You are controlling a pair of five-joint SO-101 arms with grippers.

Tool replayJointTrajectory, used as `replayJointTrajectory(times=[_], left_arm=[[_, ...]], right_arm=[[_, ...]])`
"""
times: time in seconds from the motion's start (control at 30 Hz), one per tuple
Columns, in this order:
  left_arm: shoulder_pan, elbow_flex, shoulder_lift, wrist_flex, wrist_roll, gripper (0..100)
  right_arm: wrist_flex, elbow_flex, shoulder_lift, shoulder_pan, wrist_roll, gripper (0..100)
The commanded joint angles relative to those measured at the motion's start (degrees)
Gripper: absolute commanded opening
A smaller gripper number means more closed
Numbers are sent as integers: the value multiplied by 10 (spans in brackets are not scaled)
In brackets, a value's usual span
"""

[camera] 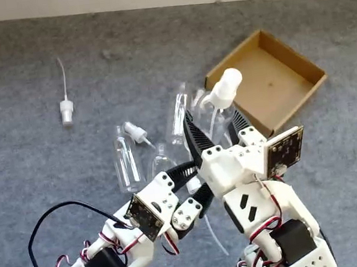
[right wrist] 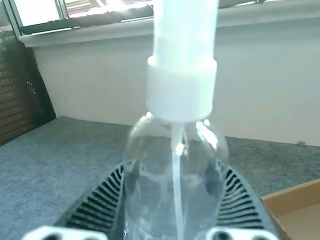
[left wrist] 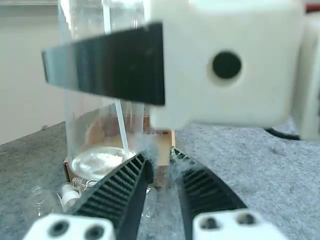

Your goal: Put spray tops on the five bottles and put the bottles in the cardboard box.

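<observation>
Right wrist view: frame edge cuts spray top (right wrist: 182, 75) head and base of bottle (right wrist: 175, 165) clamped in my right gripper (right wrist: 172, 200). Left wrist view: right gripper body masks bottle's upper part; cardboard box (left wrist: 161, 136) mostly behind bottle; loose bottles (left wrist: 42, 197) blurred. High view: my left gripper (camera: 194, 182) half under right gripper; clear bottle (camera: 178, 114) at right gripper's 10 o'clock, lower end in view

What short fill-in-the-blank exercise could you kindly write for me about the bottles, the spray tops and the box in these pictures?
1. The clear bottle with a white spray top on it is gripped by the ____ gripper.
2. That bottle is held ____, with its spray top uppermost.
3. The number of bottles lying inside the cardboard box is ____.

Missing words: right; upright; zero.
</observation>
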Motion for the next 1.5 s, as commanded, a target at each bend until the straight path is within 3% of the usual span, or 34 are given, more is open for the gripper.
replayJointTrajectory(times=[0.0,0.2,0.43,0.73,0.93,1.17,1.47], left_arm=[[-14,9,-4,-21,5,5],[-73,9,-3,-22,6,5],[-78,9,-2,-19,6,5],[11,9,-2,-18,4,5],[-40,9,-2,-18,5,5],[-80,9,-2,-21,6,5],[-126,9,-2,-17,6,5]], right_arm=[[9,11,-2,7,4,128],[9,18,-3,-5,4,128],[9,12,-3,-55,4,128],[8,-41,-3,-57,4,128],[9,-53,-3,-58,4,128],[60,-54,-3,-110,7,128],[62,-53,-3,-102,7,128]])
